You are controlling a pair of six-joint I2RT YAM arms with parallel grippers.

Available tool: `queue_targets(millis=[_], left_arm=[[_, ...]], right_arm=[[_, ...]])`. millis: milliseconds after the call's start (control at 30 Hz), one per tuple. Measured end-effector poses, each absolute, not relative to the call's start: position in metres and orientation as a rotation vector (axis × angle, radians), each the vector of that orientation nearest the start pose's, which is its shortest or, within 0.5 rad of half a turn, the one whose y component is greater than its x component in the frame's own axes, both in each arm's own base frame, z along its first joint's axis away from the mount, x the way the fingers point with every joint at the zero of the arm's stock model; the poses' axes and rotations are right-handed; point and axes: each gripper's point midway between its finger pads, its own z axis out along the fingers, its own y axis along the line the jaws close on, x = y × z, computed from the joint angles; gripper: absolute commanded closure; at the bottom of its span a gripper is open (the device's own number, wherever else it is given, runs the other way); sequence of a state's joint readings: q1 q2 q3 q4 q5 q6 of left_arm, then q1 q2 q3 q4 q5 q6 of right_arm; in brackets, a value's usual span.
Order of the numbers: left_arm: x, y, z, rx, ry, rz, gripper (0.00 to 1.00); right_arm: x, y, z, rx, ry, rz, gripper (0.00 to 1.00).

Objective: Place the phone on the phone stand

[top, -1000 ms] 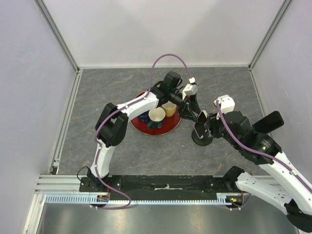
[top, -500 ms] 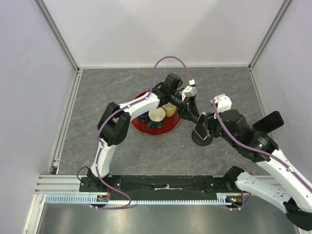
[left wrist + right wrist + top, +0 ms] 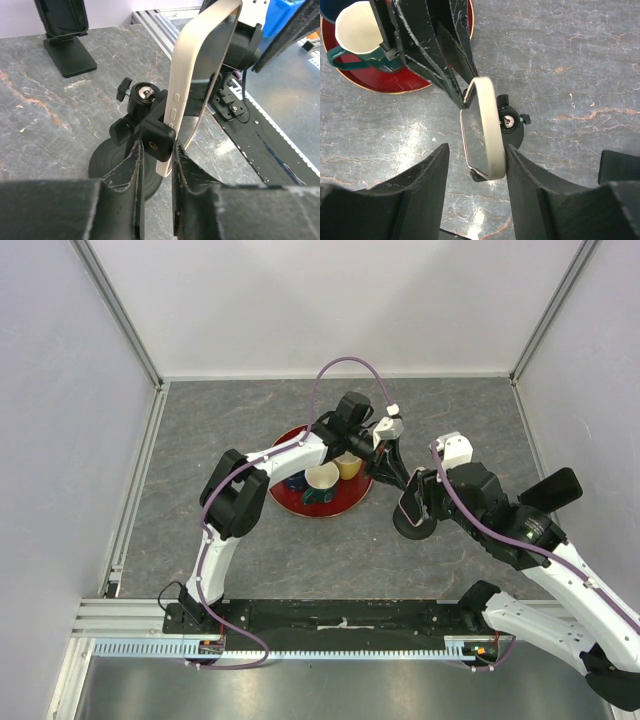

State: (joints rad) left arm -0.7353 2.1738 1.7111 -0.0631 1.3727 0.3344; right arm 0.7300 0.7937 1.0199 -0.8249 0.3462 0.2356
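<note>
The phone [image 3: 481, 127] stands nearly upright against the clip of the stand [image 3: 142, 96], and it does not look fully seated yet. The left gripper [image 3: 157, 150] is drawn narrow, its tips pinching the phone's lower edge right where that edge meets the clip. The right gripper [image 3: 476, 147] is spread wide with one finger on each side of the phone, and one of them appears to touch it.

To do this step well, the right gripper would best close gently on the phone before the left one lets go. It could then ease the phone straight down into the clip, so the phone does not tip off the ball joint just behind it. The left fingers should back out along their own line, avoiding the red plate [image 3: 395, 85] close beside them.

No brand, label or writing can be read. Only small side buttons show on the phone's pale edge.
</note>
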Motion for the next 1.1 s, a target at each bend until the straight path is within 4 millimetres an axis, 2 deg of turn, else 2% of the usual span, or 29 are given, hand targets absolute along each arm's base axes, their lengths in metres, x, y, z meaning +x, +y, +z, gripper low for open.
queue_targets(millis=[100, 367, 433, 467, 567, 700, 800, 933, 1100], left_arm=[[0.264, -0.464, 0.181, 1.647, 1.113, -1.627, 0.97], [0.265, -0.465, 0.171, 1.636, 1.183, -1.601, 0.98], [0.264, -0.464, 0.166, 1.634, 1.210, -1.604, 0.89], [0.264, -0.464, 0.164, 1.632, 1.227, -1.602, 0.77], [0.264, -0.463, 0.160, 1.627, 1.249, -1.596, 0.61], [0.267, -0.457, 0.164, 1.598, 1.306, -1.556, 0.53], [0.269, -0.448, 0.181, 1.552, 1.349, -1.515, 0.51], [0.270, -0.438, 0.220, 1.471, 1.383, -1.451, 0.51], [0.260, -0.420, 0.269, 1.356, 1.425, -1.395, 0.50]], right_arm=[[0.212, 0.119, 0.246, -0.319, 2.108, 0.183, 0.37], [0.216, 0.114, 0.244, -0.278, 2.117, 0.149, 0.31], [0.217, 0.113, 0.244, -0.267, 2.121, 0.145, 0.30], [0.217, 0.112, 0.244, -0.260, 2.120, 0.146, 0.30], [0.216, 0.111, 0.246, -0.243, 2.114, 0.153, 0.29], [0.212, 0.103, 0.253, -0.193, 2.112, 0.143, 0.33], [0.212, 0.102, 0.260, -0.163, 2.128, 0.142, 0.40], [0.216, 0.106, 0.266, -0.131, 2.167, 0.146, 0.47], [0.227, 0.107, 0.254, -0.101, 2.254, 0.124, 0.50]])
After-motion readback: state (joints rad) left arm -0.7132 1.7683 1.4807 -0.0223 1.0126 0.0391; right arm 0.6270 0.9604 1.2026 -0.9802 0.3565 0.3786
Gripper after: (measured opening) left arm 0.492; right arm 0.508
